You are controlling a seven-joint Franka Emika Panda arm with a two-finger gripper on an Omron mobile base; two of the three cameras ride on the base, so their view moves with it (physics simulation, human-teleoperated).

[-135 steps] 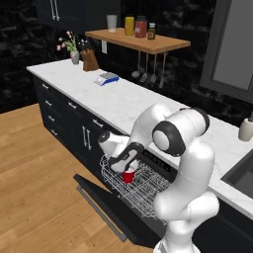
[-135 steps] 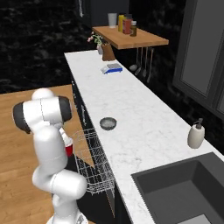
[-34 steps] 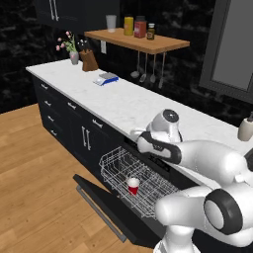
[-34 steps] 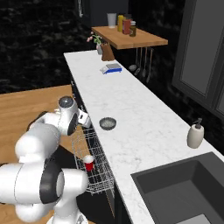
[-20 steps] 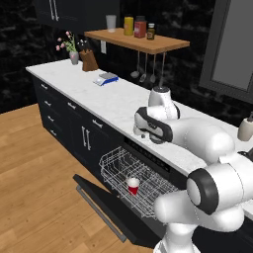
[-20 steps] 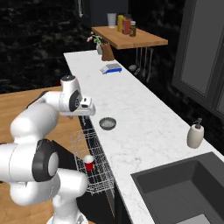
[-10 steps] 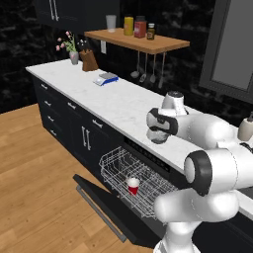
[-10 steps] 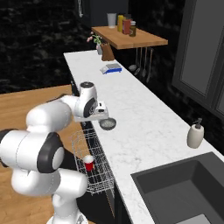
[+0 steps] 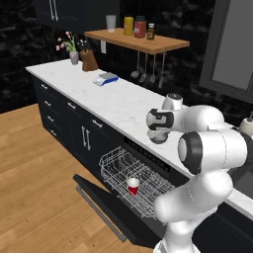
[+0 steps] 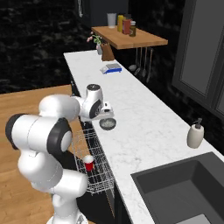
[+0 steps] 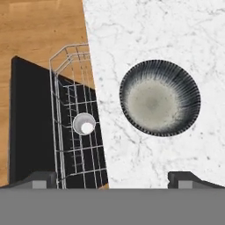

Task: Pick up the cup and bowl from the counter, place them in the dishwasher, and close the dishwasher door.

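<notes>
So the cup (image 9: 133, 186) is already sitting upright in the pulled-out wire rack (image 9: 121, 170) of the dishwasher (image 9: 148, 157), which means half the loading is done and we're on the bowl step now. The bowl (image 11: 160, 103) sits on the counter (image 10: 144, 127), close to the front edge and right above the open dishwasher, and it hasn't been touched yet.

The gripper (image 11: 112, 178) hovers directly over the counter looking straight down, with its two finger tips spread wide apart and nothing between them. In the hand view the bowl sits a bit ahead of the tips and off to one side, so it's not lined up yet. From the right base view the hand is just beside the bowl, above it.

Next move, I'd guess: shift over so one finger goes inside the rim and one outside, drop down, then pinch the rim. It's shallow and sloped, so a sloppy grab could slide off. After that it goes into the rack next to the cup, and the dishwasher door (image 9: 106, 207), tilted partly open, still needs closing
</notes>
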